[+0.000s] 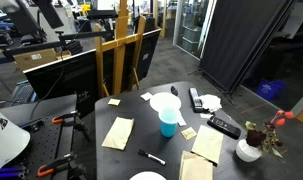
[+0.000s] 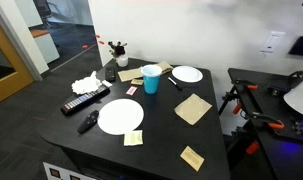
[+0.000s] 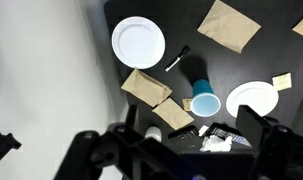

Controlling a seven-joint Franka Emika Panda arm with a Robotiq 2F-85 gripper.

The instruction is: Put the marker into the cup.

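Observation:
The light blue cup (image 1: 168, 122) (image 2: 151, 79) stands upright near the middle of the black table, and it also shows in the wrist view (image 3: 204, 102). The thin black marker (image 1: 151, 157) (image 3: 177, 60) (image 2: 175, 82) lies flat on the table, apart from the cup, between the cup and a white plate (image 3: 138, 42). In an exterior view it is a thin dark line beside the cup. My gripper (image 3: 191, 130) shows in the wrist view and near the top left corner of one exterior view. It is high above the table, open and empty, with its dark fingers spread wide.
Two white plates (image 2: 120, 116) (image 2: 187, 74), brown napkins (image 2: 193, 108) (image 1: 118, 132), three black remotes (image 2: 84, 101) (image 1: 224, 126), a crumpled tissue (image 2: 87, 83), sticky notes (image 2: 133, 138) and a small white vase with red flowers (image 1: 253, 145) lie on the table (image 2: 161, 135).

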